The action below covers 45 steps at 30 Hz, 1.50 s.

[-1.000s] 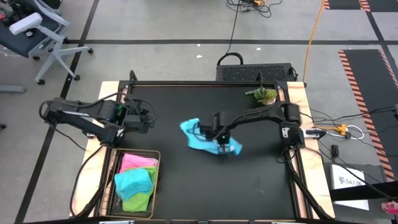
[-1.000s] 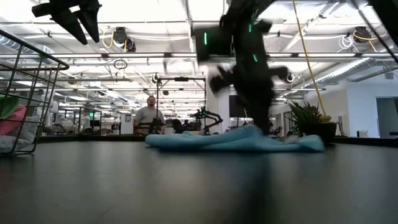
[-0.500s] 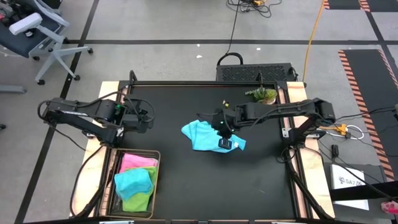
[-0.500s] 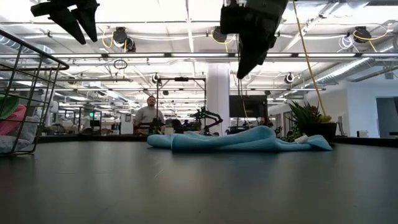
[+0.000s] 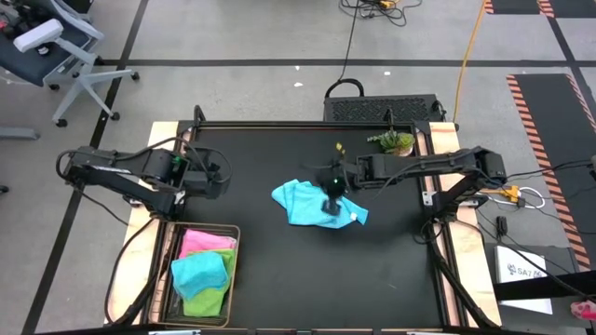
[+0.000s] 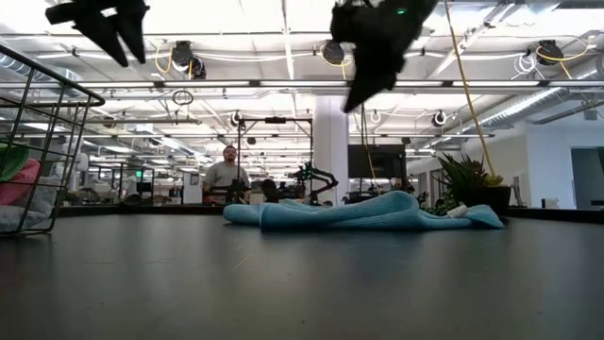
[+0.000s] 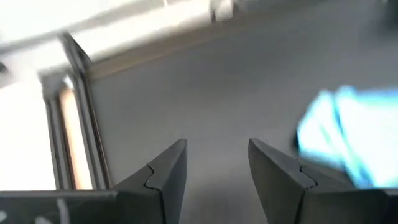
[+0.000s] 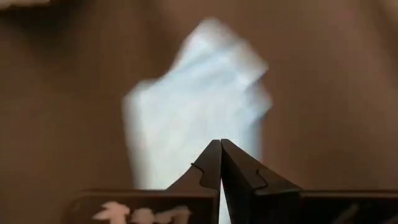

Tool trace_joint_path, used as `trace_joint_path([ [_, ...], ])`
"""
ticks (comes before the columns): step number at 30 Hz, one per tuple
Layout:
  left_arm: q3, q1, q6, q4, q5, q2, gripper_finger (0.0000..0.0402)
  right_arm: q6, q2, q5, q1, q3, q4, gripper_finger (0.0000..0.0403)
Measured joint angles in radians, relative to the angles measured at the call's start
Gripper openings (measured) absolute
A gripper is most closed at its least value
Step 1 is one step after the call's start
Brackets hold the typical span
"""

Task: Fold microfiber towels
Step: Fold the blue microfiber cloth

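Light blue towel lies loose and rumpled on the black table, roughly mid-table, slightly toward the right arm's side; in the low view it sits as a low uneven mound, not flat, not squared; long axis runs across the table from the left-arm side toward the right-arm side, with a small white tag at the end nearest the right arm. Right gripper hangs above the towel, clear of the cloth, over its far edge; jaws clenched together on nothing, fingers meeting in the wrist view with the pale cloth straight ahead of them. Left gripper parked near the left edge of the table, well apart from the towel; jaws parted and empty, fingers apart with only a blue corner of cloth off to one side. Wire basket at the near left corner holds a pink, a teal and a lime green towel. Judgement: right arm is plainly the nearer; cloth lies directly below its jaws, so next grasp would need them to part, then descend on an edge or corner; fold not yet formed.
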Motion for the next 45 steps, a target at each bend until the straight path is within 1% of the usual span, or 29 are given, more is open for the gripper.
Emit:
trace_joint_path([
  [2, 0.000, 0.020, -0.013, 0.031, -0.116, 0.002, 0.0172, -0.016, -0.001, 0.170, -0.030, 0.000, 0.118, 0.0000],
  [3, 0.000, 0.031, -0.012, 0.053, -0.156, 0.002, 0.0172, -0.023, -0.001, 0.229, -0.054, 0.000, 0.181, 0.0000],
  [4, 0.000, 0.044, 0.000, 0.077, -0.177, 0.002, 0.0172, -0.035, -0.001, 0.262, -0.082, 0.000, 0.247, 0.0000],
  [5, 0.000, 0.058, 0.027, 0.102, -0.183, 0.002, 0.0172, -0.043, -0.001, 0.265, -0.115, 0.001, 0.303, 0.0000],
  [8, 0.000, 0.088, 0.111, 0.155, -0.150, 0.003, 0.0172, -0.048, -0.002, 0.220, -0.217, 0.002, 0.407, 0.0000],
  [12, 0.000, 0.103, 0.134, 0.161, -0.112, 0.003, 0.0172, -0.028, 0.017, 0.164, -0.358, 0.002, 0.411, 0.0000],
  [15, 0.000, 0.103, 0.136, 0.161, -0.107, 0.003, 0.0172, -0.013, 0.039, 0.123, -0.434, 0.002, 0.405, 0.0000],
  [18, 0.000, 0.103, 0.137, 0.161, -0.106, 0.003, 0.0172, -0.003, 0.051, 0.099, -0.470, 0.002, 0.392, 0.0000],
  [20, 0.000, 0.103, 0.138, 0.161, -0.105, 0.003, 0.0172, -0.003, 0.054, 0.093, -0.478, 0.002, 0.380, 0.0000],
  [22, 0.000, 0.103, 0.138, 0.161, -0.105, 0.003, 0.0172, -0.003, 0.054, 0.060, -0.478, 0.002, 0.370, 0.0000],
  [25, 0.000, 0.103, 0.138, 0.161, -0.104, 0.003, 0.0172, -0.014, 0.042, -0.071, -0.451, 0.002, 0.354, 0.0000],
  [27, 0.000, 0.103, 0.138, 0.161, -0.104, 0.003, 0.0172, -0.027, 0.028, -0.164, -0.413, 0.002, 0.320, 0.0000],
  [30, 0.000, 0.103, 0.138, 0.161, -0.103, 0.003, 0.0172, -0.062, 0.001, -0.291, -0.328, 0.002, 0.208, 0.0000],
  [33, 0.000, 0.103, 0.138, 0.161, -0.103, 0.003, 0.0172, -0.109, -0.029, -0.393, -0.213, 0.002, 0.062, 0.0000],
  [38, 0.000, 0.103, 0.138, 0.162, -0.100, 0.003, 0.0172, -0.126, -0.071, -0.395, -0.006, 0.002, -0.142, 0.0000],
  [42, 0.000, 0.103, 0.138, 0.161, -0.079, 0.003, 0.0172, -0.044, -0.079, -0.348, 0.139, 0.002, -0.212, 0.0000],
  [45, 0.000, 0.103, 0.135, 0.162, -0.063, 0.003, 0.0172, 0.004, -0.081, -0.302, 0.218, -0.022, -0.206, 0.0000],
])
